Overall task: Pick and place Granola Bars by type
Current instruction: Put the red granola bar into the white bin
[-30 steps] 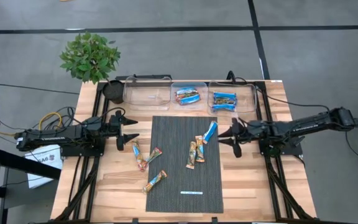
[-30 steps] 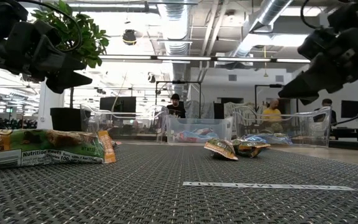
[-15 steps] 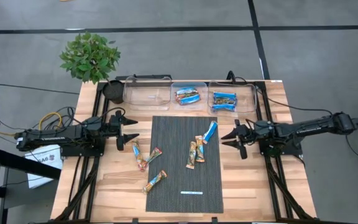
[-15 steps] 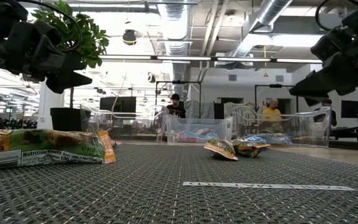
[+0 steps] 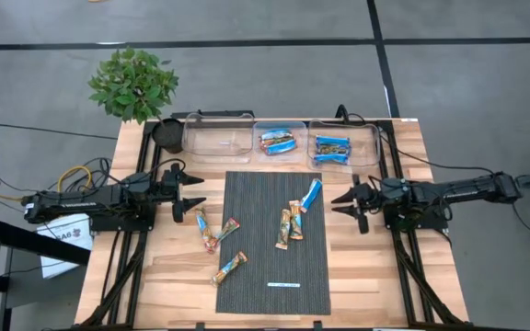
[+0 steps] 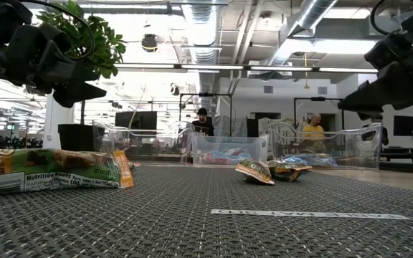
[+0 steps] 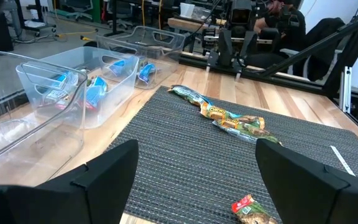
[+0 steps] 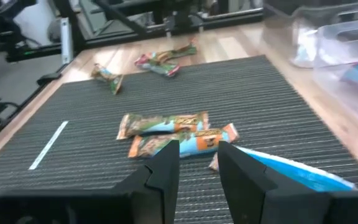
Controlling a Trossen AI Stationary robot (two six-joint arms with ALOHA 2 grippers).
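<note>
Four Granola Bars lie flat on the dark mat (image 5: 256, 267): a bright blue one (image 5: 312, 194) and three tan-orange ones (image 5: 284, 228) (image 5: 295, 220). Two more tan-orange bars (image 5: 201, 228) (image 5: 226, 230) (image 5: 229, 267) rest at the mat's left edge. My left gripper (image 5: 201, 190) (image 7: 196, 149) hovers open left of the mat. Right of the mat hovers my right gripper (image 5: 343, 204) (image 8: 199, 149), open by a narrow gap, level with the blue bar (image 8: 291, 171) and pointing at it.
Three clear bins stand along the far edge: an empty one (image 5: 217, 136), one with blue-and-orange bars (image 5: 277, 141), one with blue bars (image 5: 331, 147). A white strip mark (image 5: 283, 285) lies near the mat's near edge. A potted plant (image 5: 134, 83) stands at the far left corner.
My right gripper has drawn back toward the table's right edge, away from the blue bar on the mat. The bars have not moved.
</note>
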